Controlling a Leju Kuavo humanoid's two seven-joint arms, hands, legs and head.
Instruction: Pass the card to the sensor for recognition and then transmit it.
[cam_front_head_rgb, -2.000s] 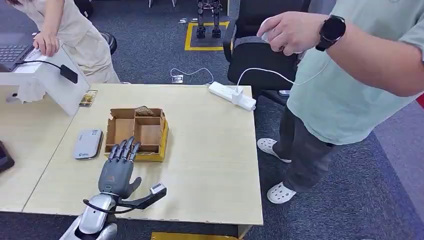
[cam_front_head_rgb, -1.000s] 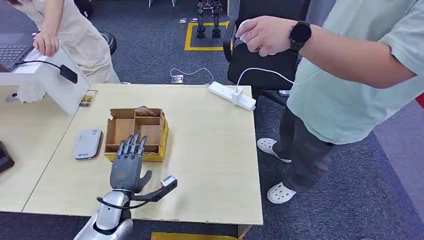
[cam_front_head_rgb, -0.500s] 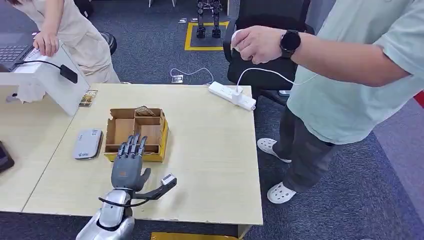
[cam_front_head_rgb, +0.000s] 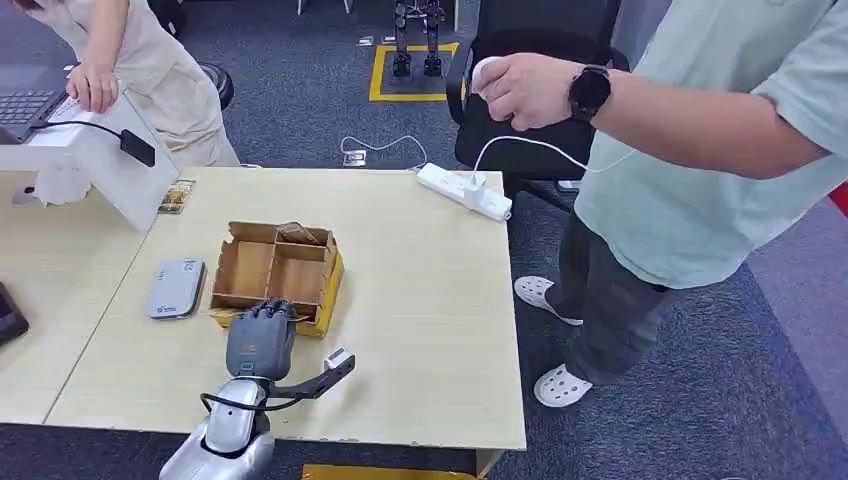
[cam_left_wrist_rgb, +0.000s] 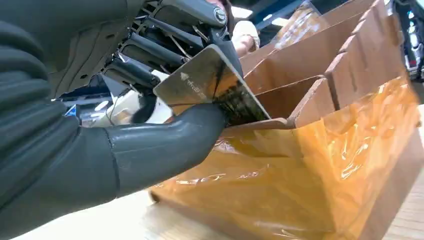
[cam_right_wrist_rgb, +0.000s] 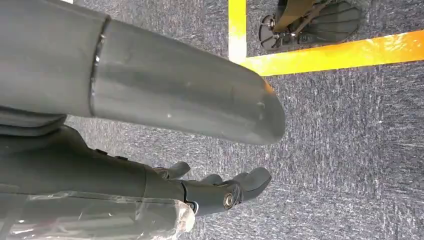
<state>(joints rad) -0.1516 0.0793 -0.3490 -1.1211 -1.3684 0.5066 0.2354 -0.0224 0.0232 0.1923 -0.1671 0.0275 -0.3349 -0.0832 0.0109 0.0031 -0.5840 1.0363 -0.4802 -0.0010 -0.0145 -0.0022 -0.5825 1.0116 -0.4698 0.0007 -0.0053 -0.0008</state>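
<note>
The robot's left hand (cam_front_head_rgb: 260, 340) is pinching a thin, glossy card (cam_left_wrist_rgb: 210, 85) between its thick grey thumb and dark fingers, right at the near rim of the cardboard box (cam_front_head_rgb: 275, 272). The box is sitting on the pale wooden table (cam_front_head_rgb: 430, 300), split by corrugated dividers, its outside wrapped in crinkled yellow film; another card-like thing is lying in a far compartment. A rounded grey sensor (cam_front_head_rgb: 176, 287) is resting just beside the box. The right hand (cam_right_wrist_rgb: 220, 192) is hanging over speckled carpet, fingers apart, holding nothing.
</note>
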